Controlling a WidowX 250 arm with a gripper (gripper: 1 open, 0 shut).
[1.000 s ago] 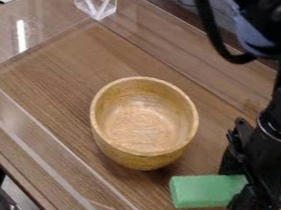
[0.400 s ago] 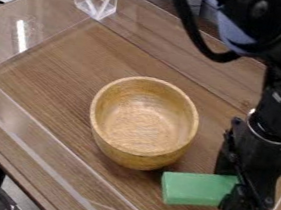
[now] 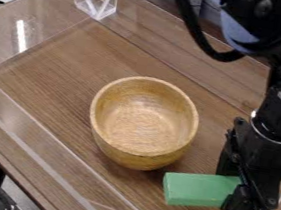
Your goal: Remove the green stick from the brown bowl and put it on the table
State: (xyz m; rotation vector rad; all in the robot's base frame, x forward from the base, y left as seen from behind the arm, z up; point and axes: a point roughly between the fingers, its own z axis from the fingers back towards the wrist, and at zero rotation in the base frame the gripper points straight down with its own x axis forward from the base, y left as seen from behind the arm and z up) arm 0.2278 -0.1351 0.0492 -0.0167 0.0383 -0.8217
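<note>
The block (image 3: 199,190) and the tool (image 3: 233,183) have shifted a touch toward the bowl (image 3: 144,123) since the earliest frame, and the bowl sits where it was. The tool is clamped on the block's right-hand end in the view, with the rest of the block sticking out toward the bowl's near side. The block is outside the bowl, over the bench (image 3: 52,82), just beside the rim as seen from here. Whether its underside touches the wood is hard to tell from this angle.

The step in hand, I judge, is setting it down. Doing it well means keeping the block level, lowering gently until its whole face meets the wood, and only then spreading the fingers. A little more room from the bowl would help, so the free end does not catch its side. Then lift straight up, without dragging.
</note>
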